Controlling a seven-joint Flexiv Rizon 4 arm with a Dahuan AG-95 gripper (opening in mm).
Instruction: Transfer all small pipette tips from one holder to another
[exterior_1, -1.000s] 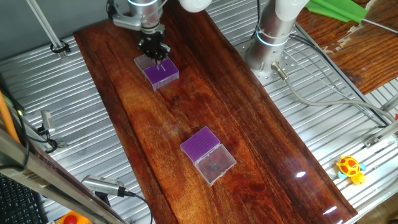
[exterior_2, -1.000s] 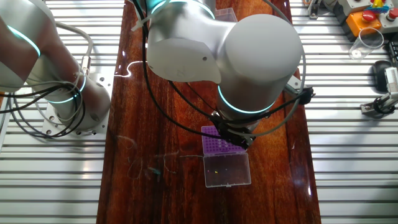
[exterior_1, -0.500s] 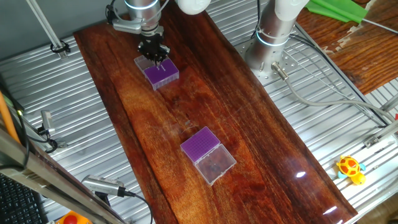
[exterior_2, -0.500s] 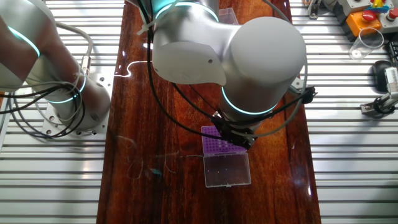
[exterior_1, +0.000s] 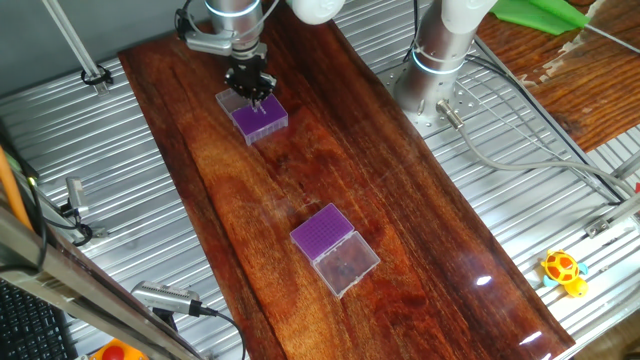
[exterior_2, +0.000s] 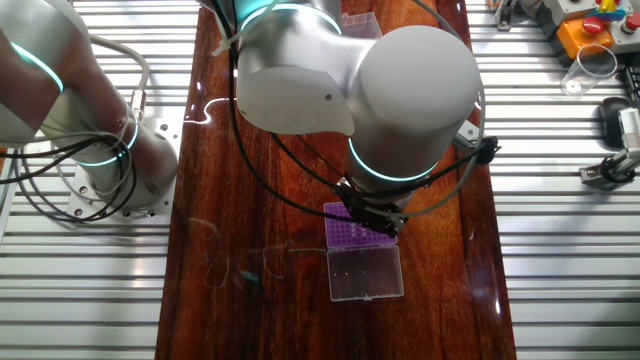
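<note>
My gripper (exterior_1: 251, 88) hangs just above the far holder's purple insert (exterior_1: 261, 117), with that holder's clear lid (exterior_1: 229, 100) lying open beside it. The dark fingers stand close together, and their gap is too small to read. The small pipette tips show only as faint specks on the insert. A second holder (exterior_1: 322, 231) with its clear lid (exterior_1: 347, 264) open sits nearer on the board. In the other fixed view the arm's big white joint covers the gripper, and only part of the purple insert (exterior_2: 343, 236) and its lid (exterior_2: 365, 272) show below it.
The dark wooden board (exterior_1: 300, 180) lies on a ribbed metal table. The arm's base (exterior_1: 432, 70) and cables stand at the right of the board. A yellow toy (exterior_1: 563, 270) lies at the far right. Camera stands sit left of the board.
The gripper has shifted slightly over the far holder, and the arm's joint has swung a little to the left in the other fixed view. Neither holder has moved.
</note>
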